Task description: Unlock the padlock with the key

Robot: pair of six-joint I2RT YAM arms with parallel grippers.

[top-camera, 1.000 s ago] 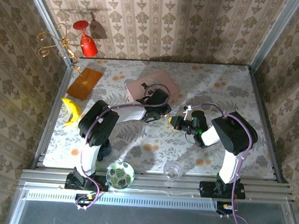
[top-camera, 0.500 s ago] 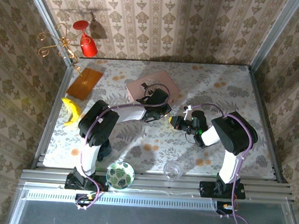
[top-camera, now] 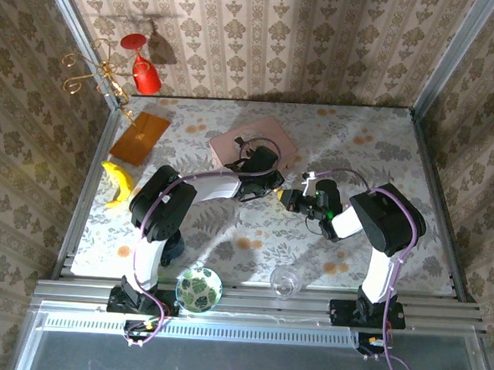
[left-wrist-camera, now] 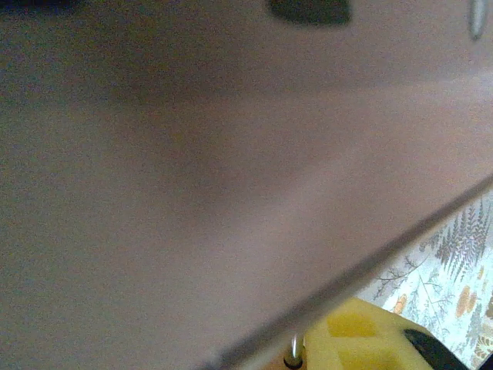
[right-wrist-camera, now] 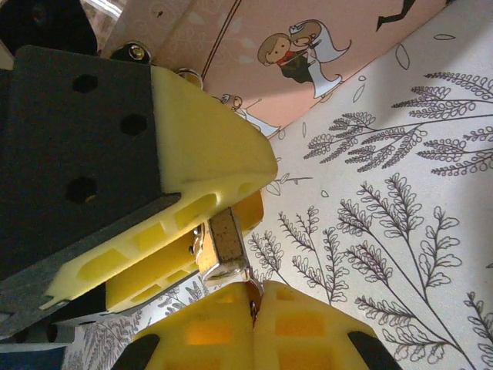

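The left gripper (right-wrist-camera: 248, 196) clenched the tiny grey padlock (right-wrist-camera: 221, 245) between its yellow fingertips, beside a pink box (right-wrist-camera: 339, 46). Just ahead of the right gripper (right-wrist-camera: 254, 307), which pinched the key (right-wrist-camera: 251, 291), lay the padlock's lower edge.

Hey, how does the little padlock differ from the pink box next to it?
The padlock is tiny and bare grey metal. The pink box is far larger and has a cartoon bride and groom on its lid. The padlock is pinched between the left gripper's yellow fingers, while the pink box lies flat on the table.
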